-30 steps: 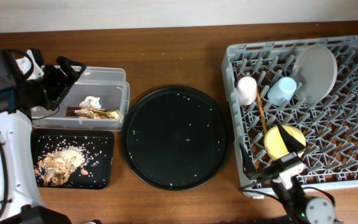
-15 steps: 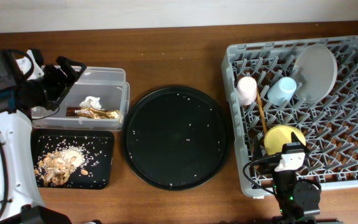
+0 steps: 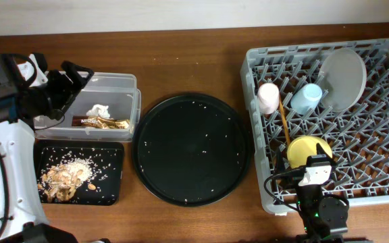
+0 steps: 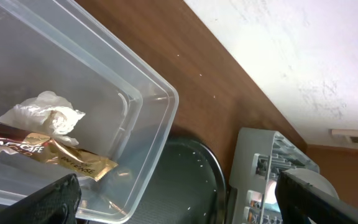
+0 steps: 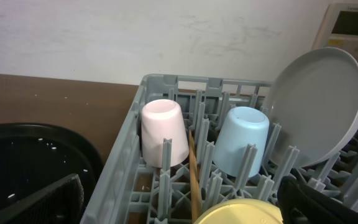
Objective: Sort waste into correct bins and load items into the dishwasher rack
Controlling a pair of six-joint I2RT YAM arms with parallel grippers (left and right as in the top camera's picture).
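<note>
The grey dishwasher rack (image 3: 383, 182) holds the pink cup (image 3: 268, 97), light-blue cup (image 3: 306, 98), white plate (image 3: 343, 77), yellow bowl (image 3: 305, 151) and chopsticks (image 3: 283, 121). The right wrist view shows the pink cup (image 5: 163, 130), blue cup (image 5: 241, 140), plate (image 5: 319, 106), bowl (image 5: 241, 214) and chopsticks (image 5: 193, 168). My right gripper (image 3: 318, 164) (image 5: 185, 199) is open and empty at the rack's front edge. The clear tub (image 3: 123, 84) holds the napkin (image 3: 100, 110) (image 4: 45, 112) and wrapper (image 3: 103, 122) (image 4: 61, 152). My left gripper (image 3: 73, 84) (image 4: 185, 199) is open and empty over the tub's left end. Food scraps (image 3: 63, 177) lie in the shallow black tray (image 3: 110, 185).
A large round black tray (image 3: 192, 148) with scattered crumbs sits mid-table between the tub and the rack; it also shows in the left wrist view (image 4: 185, 180) and the right wrist view (image 5: 30, 162). A pale wall runs along the table's far edge.
My right gripper has come down by the yellow bowl at the rack's front edge; the bowl stays in the rack. The left arm has not moved.
</note>
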